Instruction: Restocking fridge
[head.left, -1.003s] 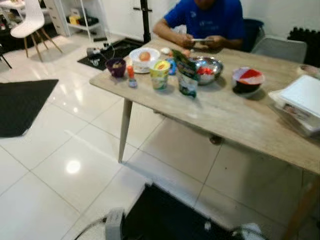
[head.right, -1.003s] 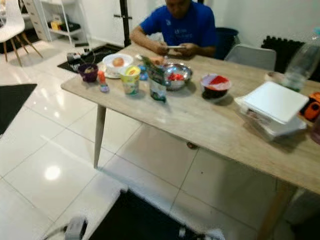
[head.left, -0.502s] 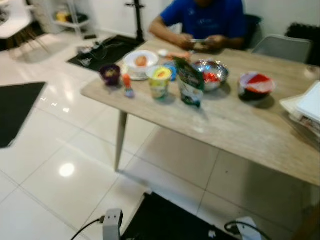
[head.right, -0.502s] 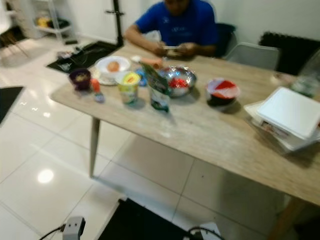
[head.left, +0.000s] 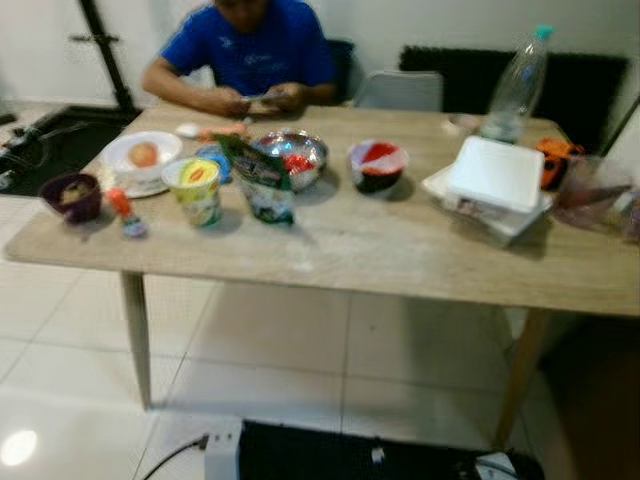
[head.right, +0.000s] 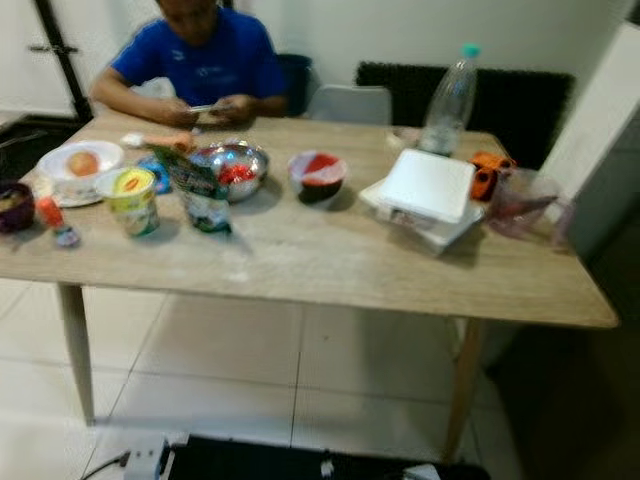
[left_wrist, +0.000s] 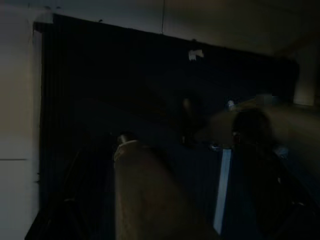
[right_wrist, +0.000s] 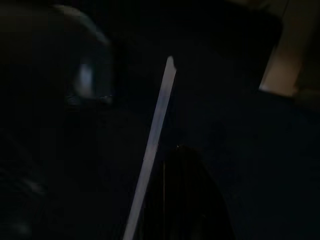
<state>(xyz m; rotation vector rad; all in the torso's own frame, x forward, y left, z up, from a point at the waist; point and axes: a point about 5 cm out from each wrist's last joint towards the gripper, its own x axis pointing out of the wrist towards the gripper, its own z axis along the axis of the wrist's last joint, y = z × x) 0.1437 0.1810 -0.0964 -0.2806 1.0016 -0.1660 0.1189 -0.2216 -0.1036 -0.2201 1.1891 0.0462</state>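
Very dark, blurred frame. Large black panel (left_wrist: 150, 100) across most of the picture, pale surface along one edge and above it. Small white mark (left_wrist: 195, 54) near the panel's far edge. One blurred finger (left_wrist: 145, 190) close to the lens. Thin pale strip (left_wrist: 221, 187) beside it. Further shapes too dim to identify.

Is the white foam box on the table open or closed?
Closed: the white foam box has its lid lying flat on top, hiding the inside.
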